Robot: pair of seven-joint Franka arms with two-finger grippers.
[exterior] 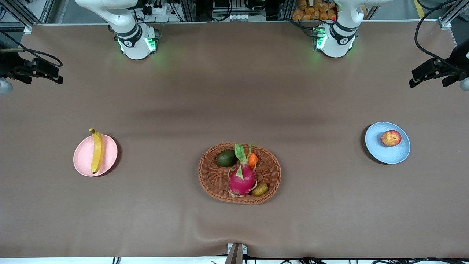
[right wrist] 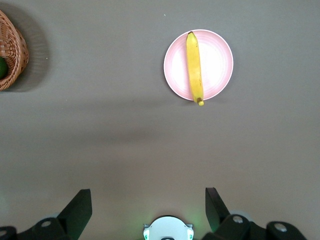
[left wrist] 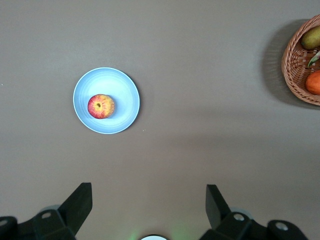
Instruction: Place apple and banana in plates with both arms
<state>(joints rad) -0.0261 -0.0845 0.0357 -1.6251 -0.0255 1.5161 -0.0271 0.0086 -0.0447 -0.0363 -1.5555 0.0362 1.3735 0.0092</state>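
The apple (exterior: 391,138) lies in the light blue plate (exterior: 394,157) toward the left arm's end of the table; both also show in the left wrist view, apple (left wrist: 101,106) on plate (left wrist: 125,90). The banana (exterior: 97,151) lies across the pale pink plate (exterior: 84,157) toward the right arm's end; the right wrist view shows the banana (right wrist: 194,67) and the plate (right wrist: 217,62). My left gripper (left wrist: 149,200) is open and empty, high above bare table near its base. My right gripper (right wrist: 148,202) is open and empty, high over its base. Both hands show in the front view.
A brown wicker basket (exterior: 212,172) sits mid-table, nearer the front camera, holding a pink dragon fruit (exterior: 242,179), an orange tangerine (exterior: 253,160), a dark green fruit (exterior: 226,158) and a brownish oval fruit (exterior: 259,189). My black grippers hang at both table ends.
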